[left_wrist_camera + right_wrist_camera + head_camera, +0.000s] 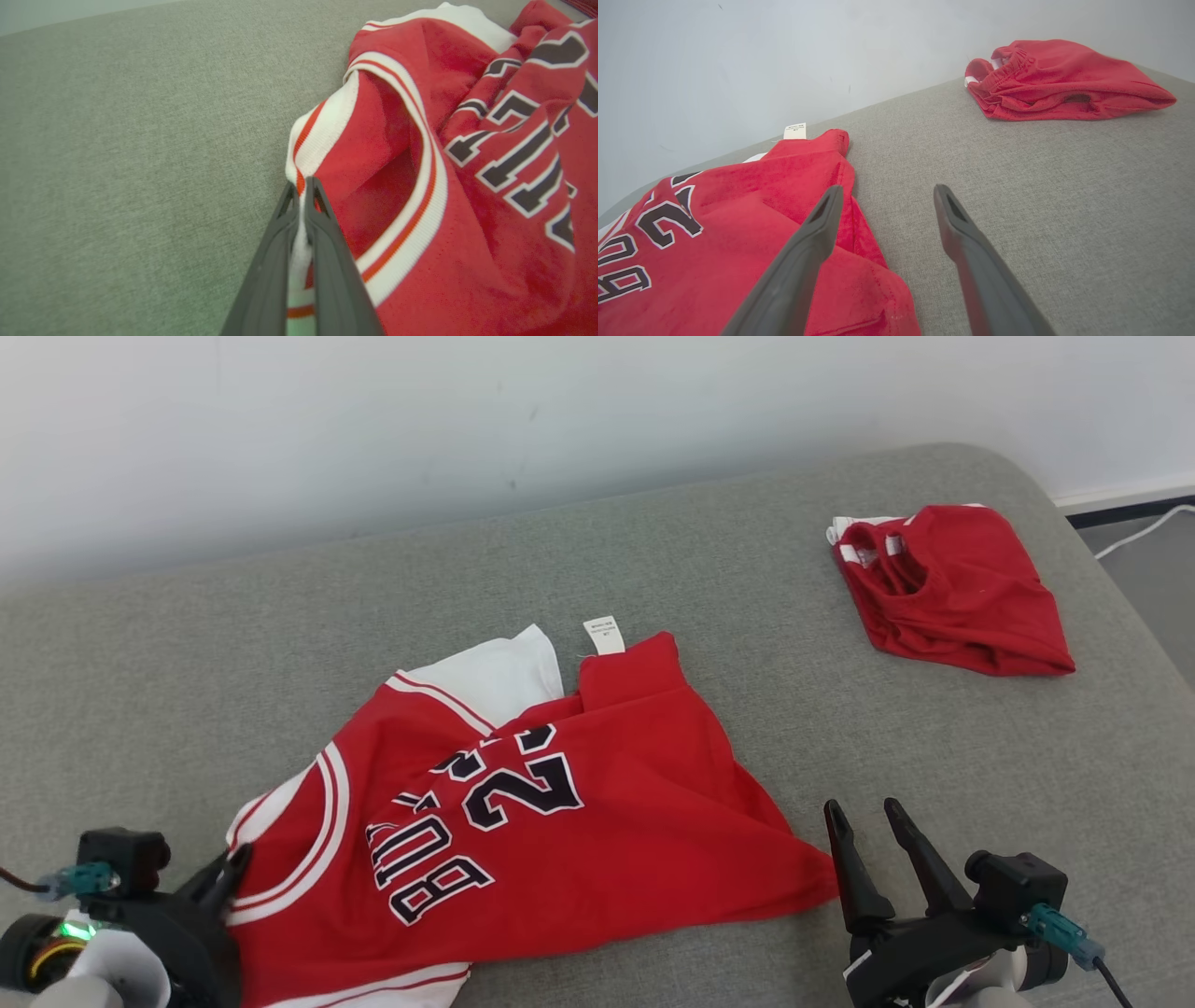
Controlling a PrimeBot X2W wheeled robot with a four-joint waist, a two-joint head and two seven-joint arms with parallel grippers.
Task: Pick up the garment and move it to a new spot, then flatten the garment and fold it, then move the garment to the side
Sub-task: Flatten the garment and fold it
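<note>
A crumpled red jersey, the garment (579, 812), lies on the grey cushion with black and white lettering, white trim and a white label at its far edge. My left gripper (229, 877) is at the jersey's left edge, shut on the white and red neckline trim (303, 186); the cloth runs between its fingers (327, 261). My right gripper (864, 821) stands open just right of the jersey's lower right corner, resting low over the cushion with nothing between its fingers (812, 242). The jersey (738, 233) reaches under the left finger in the right wrist view.
A second red garment (952, 588), bunched up, lies at the cushion's far right (1064, 79). The grey cushion (747, 616) ends at a rounded right edge with floor and a white cable (1144, 532) beyond. A pale wall runs behind.
</note>
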